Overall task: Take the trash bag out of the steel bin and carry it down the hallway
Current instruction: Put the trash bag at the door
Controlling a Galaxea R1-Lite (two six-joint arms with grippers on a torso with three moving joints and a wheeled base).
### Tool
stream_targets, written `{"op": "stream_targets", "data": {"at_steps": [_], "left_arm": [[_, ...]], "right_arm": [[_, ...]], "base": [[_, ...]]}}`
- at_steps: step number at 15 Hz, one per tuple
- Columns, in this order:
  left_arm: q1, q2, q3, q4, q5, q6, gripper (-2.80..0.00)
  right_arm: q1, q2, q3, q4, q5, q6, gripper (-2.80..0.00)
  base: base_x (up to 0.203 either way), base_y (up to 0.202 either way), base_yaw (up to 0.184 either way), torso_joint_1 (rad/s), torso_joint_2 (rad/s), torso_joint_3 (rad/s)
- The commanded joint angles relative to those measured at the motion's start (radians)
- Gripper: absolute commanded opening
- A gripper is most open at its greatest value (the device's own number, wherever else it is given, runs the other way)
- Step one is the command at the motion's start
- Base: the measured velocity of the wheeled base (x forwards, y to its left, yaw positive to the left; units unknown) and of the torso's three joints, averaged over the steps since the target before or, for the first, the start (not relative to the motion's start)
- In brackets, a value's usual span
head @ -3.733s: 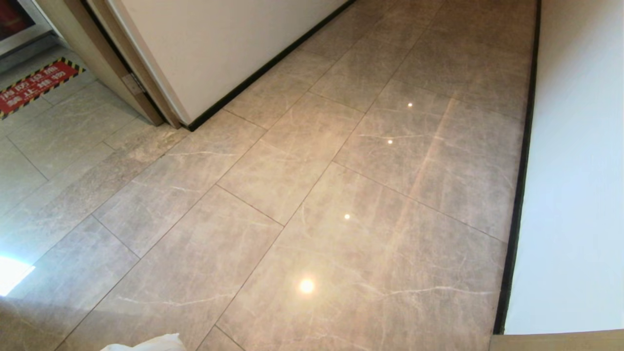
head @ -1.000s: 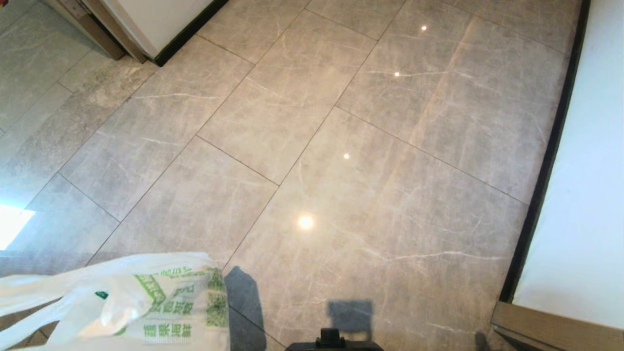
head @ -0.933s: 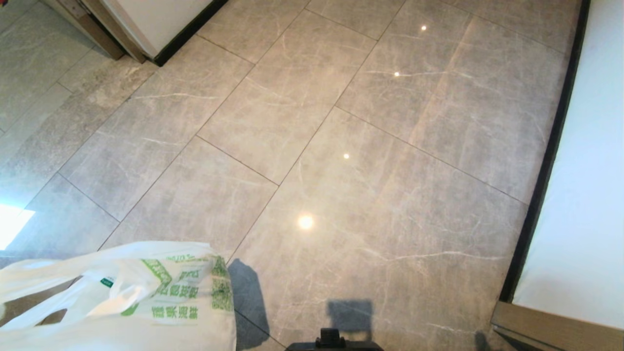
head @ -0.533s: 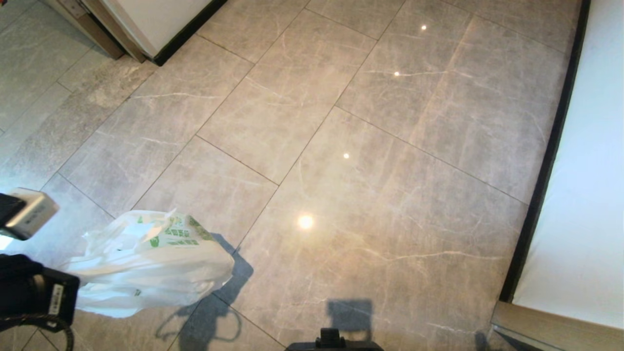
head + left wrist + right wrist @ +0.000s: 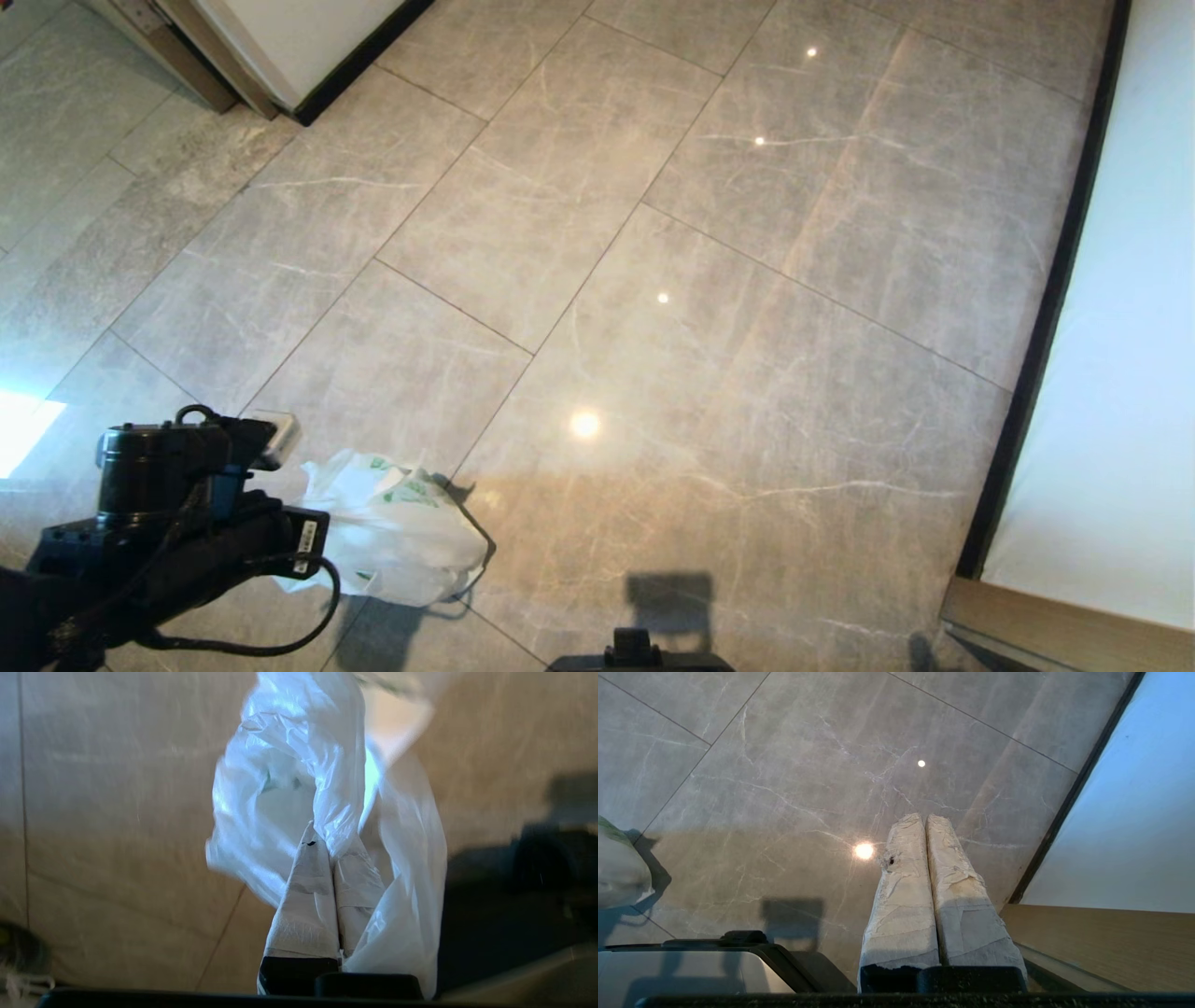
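A hallway (image 5: 709,280) of glossy grey-beige marbled floor tiles fills the head view, with small ceiling lights reflected in the sheen. A cream wall (image 5: 1111,308) edged by a black baseboard (image 5: 1036,308) runs along the right side, and the corner of another cream wall with a black baseboard shows at the top left. A pale wooden ledge (image 5: 1064,625) cuts across the bottom right corner.

The thin white plastic trash bag with green print (image 5: 397,537) sits low at the bottom left of the head view, crumpled and bulging, with its dark shadow on the tiles beneath and beside it. Whether its underside touches the floor cannot be told. The black left arm reaches in from the bottom left edge, a looped black cable trailing below it, and its body overlaps the near side of the bag.

In the left wrist view the left tool (image 5: 332,851) has its two tape-wrapped fingers (image 5: 306,896) pressed together, pinching a fold of the bag's film between them; the trash bag (image 5: 299,779) billows out past the tips and drapes down one side of the fingers.

The right tool (image 5: 924,819) hangs over bare floor tiles near the right-hand wall, its taped fingers (image 5: 903,896) closed against each other and holding nothing. An edge of the trash bag (image 5: 619,872) shows at that view's border, well apart from it.
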State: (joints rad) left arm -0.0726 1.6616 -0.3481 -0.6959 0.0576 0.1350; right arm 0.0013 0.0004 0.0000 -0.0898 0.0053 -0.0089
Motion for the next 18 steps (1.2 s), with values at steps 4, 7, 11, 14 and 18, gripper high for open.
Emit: {"op": "stream_targets", "data": {"at_steps": [4, 7, 11, 14, 18], "left_arm": [[-0.161, 0.118, -0.130, 0.034, 0.054, -0.067, -2.80], [-0.203, 0.089, -0.328, 0.271, 0.047, -0.150, -2.80], [-0.251, 0.081, -0.411, 0.411, 0.013, -0.199, 0.00], [-0.250, 0.073, -0.415, 0.412, -0.033, -0.260, 0.00], [-0.251, 0.017, -0.353, 0.410, -0.091, -0.270, 0.00]], "right_arm": [[0.000, 0.000, 0.037, -0.001, 0.001, 0.000, -2.80], [0.000, 0.000, 0.038, -0.001, 0.000, 0.000, -2.80], [0.000, 0.000, 0.038, -0.001, 0.000, 0.000, -2.80], [0.000, 0.000, 0.037, -0.001, -0.001, -0.001, -2.80], [0.000, 0.000, 0.037, -0.001, 0.000, -0.001, -2.80]], "base": [[0.000, 0.000, 0.000, 0.000, 0.00, 0.000], [0.000, 0.000, 0.000, 0.000, 0.00, 0.000], [0.000, 0.000, 0.000, 0.000, 0.00, 0.000], [0.000, 0.000, 0.000, 0.000, 0.00, 0.000], [0.000, 0.000, 0.000, 0.000, 0.00, 0.000]]}}
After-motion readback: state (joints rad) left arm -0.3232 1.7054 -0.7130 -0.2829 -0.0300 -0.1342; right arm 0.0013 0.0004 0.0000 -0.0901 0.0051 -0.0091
